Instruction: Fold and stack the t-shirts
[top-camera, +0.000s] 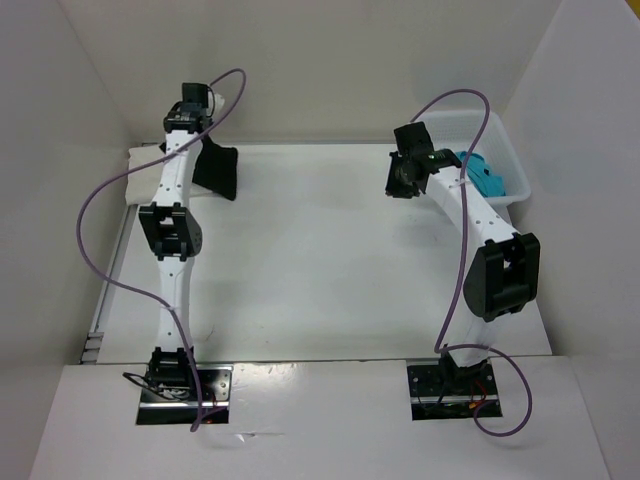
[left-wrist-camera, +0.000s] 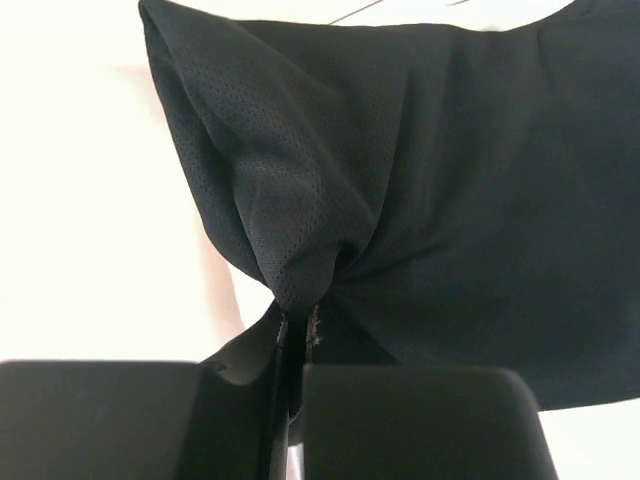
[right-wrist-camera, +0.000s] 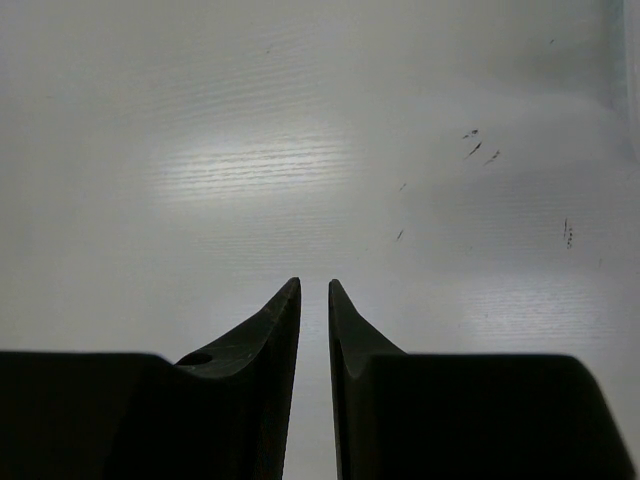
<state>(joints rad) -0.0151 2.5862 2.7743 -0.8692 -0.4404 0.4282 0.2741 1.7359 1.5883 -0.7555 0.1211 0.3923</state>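
The left end effector is pinched tight on a bunched edge of the black mesh-cloth t-shirt, which hangs at the white table's far left, beside what looks like the cream-white cloth t-shirt. The right end effector hovers empty, jaws barely apart. The step is likely spreading the black shirt; next, the left lets it go.

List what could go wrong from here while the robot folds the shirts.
1. The left fingers pinch only a small bunch of the black shirt; it may slip out.
2. The right fingers hold nothing, so the shirt is held at one point and may land crumpled.
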